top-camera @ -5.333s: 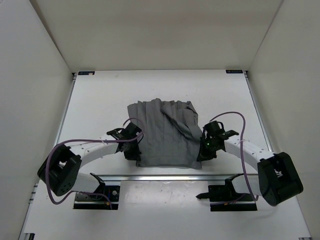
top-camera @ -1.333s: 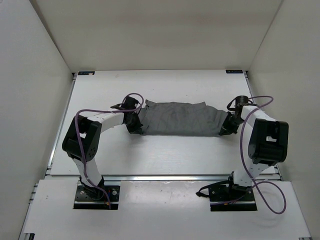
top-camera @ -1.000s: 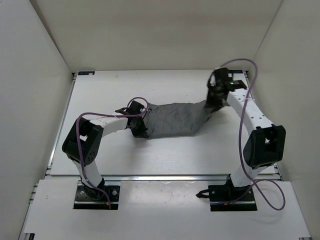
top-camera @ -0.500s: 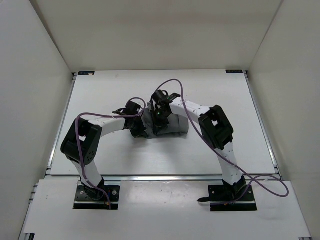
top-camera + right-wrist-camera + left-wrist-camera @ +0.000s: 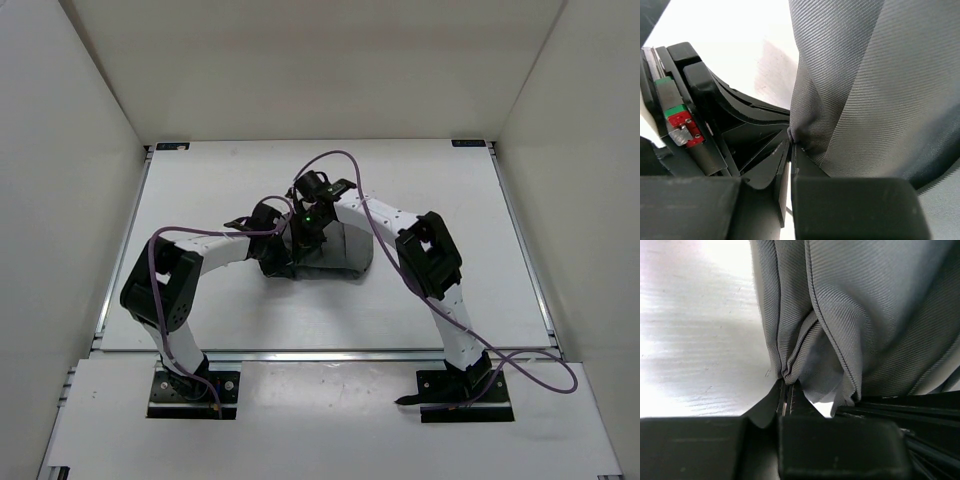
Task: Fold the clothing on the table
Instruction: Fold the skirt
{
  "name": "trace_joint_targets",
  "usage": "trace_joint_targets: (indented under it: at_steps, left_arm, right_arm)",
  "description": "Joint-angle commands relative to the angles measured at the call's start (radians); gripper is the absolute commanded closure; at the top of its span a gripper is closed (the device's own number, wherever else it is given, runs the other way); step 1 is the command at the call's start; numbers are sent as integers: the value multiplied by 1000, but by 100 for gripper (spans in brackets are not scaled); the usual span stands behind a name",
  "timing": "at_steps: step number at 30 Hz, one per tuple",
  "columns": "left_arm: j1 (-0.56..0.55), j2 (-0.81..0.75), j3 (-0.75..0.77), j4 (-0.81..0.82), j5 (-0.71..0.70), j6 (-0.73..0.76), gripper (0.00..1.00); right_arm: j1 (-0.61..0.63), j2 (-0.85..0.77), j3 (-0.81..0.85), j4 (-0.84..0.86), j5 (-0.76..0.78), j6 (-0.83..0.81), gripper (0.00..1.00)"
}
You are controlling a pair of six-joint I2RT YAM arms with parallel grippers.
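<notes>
Top external: skirt [image 5: 338, 252] is bunched into a small grey heap near the middle of the table [image 5: 200, 190], a bit left of centre and well apart from the edge rails. Both arms meet at the heap's left end. Left gripper [image 5: 277, 250] comes in low from the left, at the left edge of the cloth. Right arm arcs across from the right, and right gripper [image 5: 310, 225] sits on the far-left part of the heap, just beside the left one. Purple cables [image 5: 340, 160] loop over both arms.

Left wrist: jaws pressed together, pinching a gathered fold of the skirt at the tips. The cloth fans out away from the pinch, with bare white table to the left.

Right wrist: jaws closed on a fold of the same cloth, which drapes off to the right. Left gripper's black body is close on the left, showing a small red board [image 5: 667, 90]. Can't tell if the two grippers touch.
</notes>
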Motion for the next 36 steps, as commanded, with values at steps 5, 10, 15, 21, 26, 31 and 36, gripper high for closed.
trace_joint_targets:
  at_steps: [5, 10, 15, 21, 26, 31, 36]
  left_arm:
    - [5, -41, -1, -89, -11, 48, 93]
    - [36, -92, -14, -69, 18, 39, 60]
    - [101, -208, -86, 3, 55, -18, 48]
    - [226, -443, -112, -2, 28, -98, 47]
    - [318, -613, -129, -52, -66, -154, 47]
    - [353, -627, -120, -112, -28, -99, 46]
    - [395, -643, -100, -133, -26, -67, 47]
  right_arm:
    - [34, 108, 178, -170, 14, -58, 100]
    - [62, 133, 155, -182, 99, -42, 100]
    - [62, 49, -27, -105, 195, 96, 100]
    - [79, -83, -201, -21, 370, 219, 98]
    - [168, -281, -377, 180, 574, 279, 67]
    - [224, -486, -525, 377, 554, 255, 59]
    - [252, -610, -532, 208, 672, 258, 49]
